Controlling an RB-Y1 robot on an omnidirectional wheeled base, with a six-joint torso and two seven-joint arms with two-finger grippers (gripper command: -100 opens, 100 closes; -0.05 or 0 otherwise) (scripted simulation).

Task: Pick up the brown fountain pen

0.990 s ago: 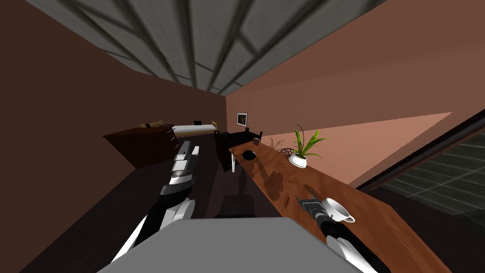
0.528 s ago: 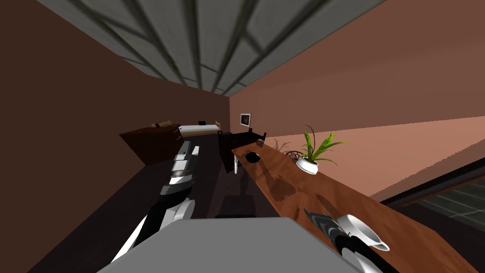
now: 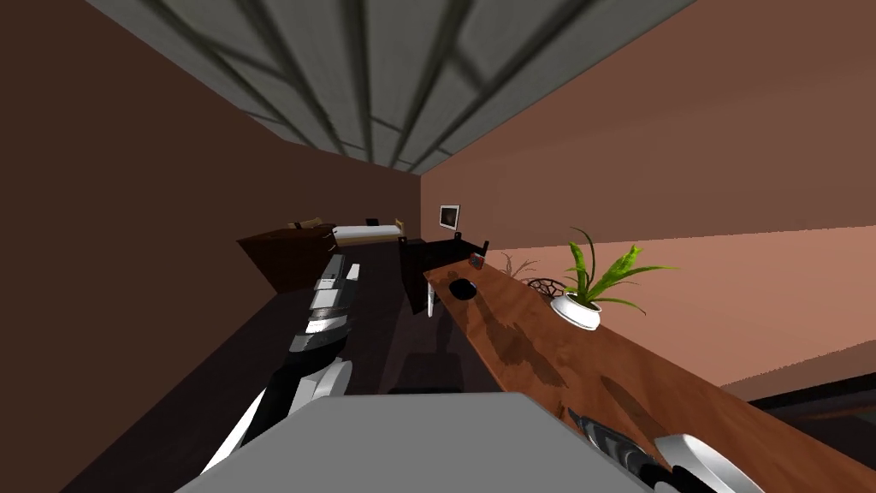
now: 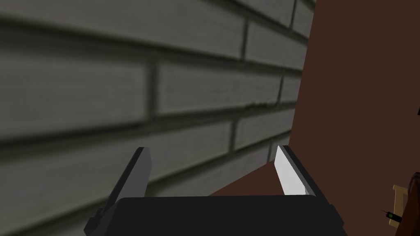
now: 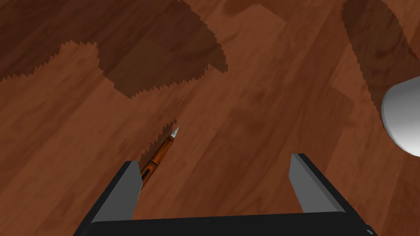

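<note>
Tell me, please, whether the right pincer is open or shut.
Open: the right pincer has its fingers wide apart; the pen lies on the table beside one.

A long reddish wooden table (image 3: 547, 359) is running along the pinkish wall (image 3: 684, 128), which is catching a slanted band of light (image 3: 753, 282). A dark brown wall (image 3: 128, 240) is facing it under a grey beamed ceiling (image 3: 393, 68). Possibly a bed (image 3: 366, 232) is lying far off.

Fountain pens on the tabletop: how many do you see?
1. The brown fountain pen lies on the wooden tabletop, beside one finger of the right end effector. Others may lie out of view.
</note>
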